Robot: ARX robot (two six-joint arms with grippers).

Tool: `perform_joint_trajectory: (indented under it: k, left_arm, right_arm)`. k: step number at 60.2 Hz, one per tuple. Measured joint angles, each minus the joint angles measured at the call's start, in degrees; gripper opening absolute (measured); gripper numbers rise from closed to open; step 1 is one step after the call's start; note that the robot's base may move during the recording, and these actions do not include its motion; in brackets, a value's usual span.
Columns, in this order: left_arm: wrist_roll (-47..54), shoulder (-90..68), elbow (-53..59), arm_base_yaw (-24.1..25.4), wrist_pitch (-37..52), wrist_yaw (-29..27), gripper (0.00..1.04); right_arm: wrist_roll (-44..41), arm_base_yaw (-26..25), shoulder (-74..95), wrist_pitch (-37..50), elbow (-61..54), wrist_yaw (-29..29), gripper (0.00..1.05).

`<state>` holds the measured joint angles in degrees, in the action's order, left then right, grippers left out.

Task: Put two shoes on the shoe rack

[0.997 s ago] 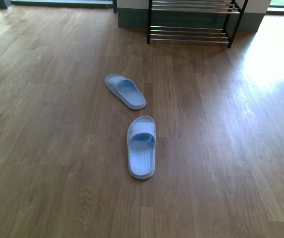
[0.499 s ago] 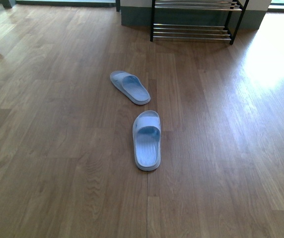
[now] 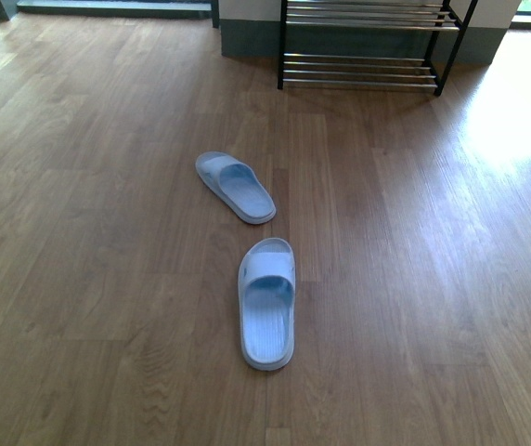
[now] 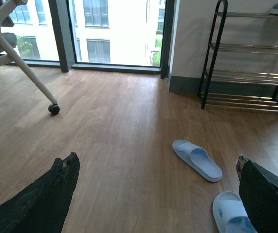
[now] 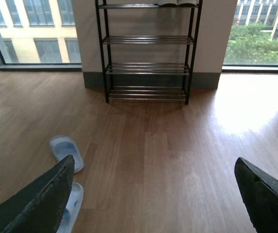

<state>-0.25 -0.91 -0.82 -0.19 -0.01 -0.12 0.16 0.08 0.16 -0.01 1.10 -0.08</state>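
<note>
Two pale blue-and-white slides lie on the wooden floor, and these are the shoes. The far slide (image 3: 236, 187) lies at an angle, and the near slide (image 3: 266, 305) points toward the shoe rack (image 3: 363, 46) at the back wall. Neither arm shows in the front view. My left gripper (image 4: 156, 159) is open above the floor, with the far slide (image 4: 197, 159) and the near slide (image 4: 231, 216) close to one finger (image 4: 268, 199). My right gripper (image 5: 154, 161) is open and empty. It faces the shoe rack (image 5: 147, 53), with both slides (image 5: 66, 152) beside one finger (image 5: 42, 204).
An office chair's leg and caster (image 4: 54, 109) stand on the floor off to the left, in front of tall windows (image 4: 110, 29). Something pale with a white sole (image 5: 177, 2) rests on the rack's top shelf. Bright sunlight falls on the floor (image 3: 516, 121) right of the rack.
The front view has shifted: the slides rose and moved right in the picture, then dropped back left and now look nearer. Their places relative to each other are unchanged.
</note>
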Motion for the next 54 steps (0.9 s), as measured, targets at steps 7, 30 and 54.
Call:
perform_joint_trajectory:
  k: [7, 30, 54]
  left_arm:
    - [-0.02, 0.0, 0.0, 0.0, -0.02, -0.04, 0.95]
    - [-0.02, 0.0, 0.0, 0.02, -0.02, 0.13, 0.95]
    - [-8.57, -16.15, -6.6, -6.43, -8.94, -24.68, 0.95]
  right_arm:
    - [0.0, 0.0, -0.02, 0.0, 0.0, 0.0, 0.96]
    - [0.0, 0.0, 0.0, -0.02, 0.0, 0.22, 0.96]
    - [0.0, 0.0, 0.0, 0.0, 0.0, 0.22, 0.96]
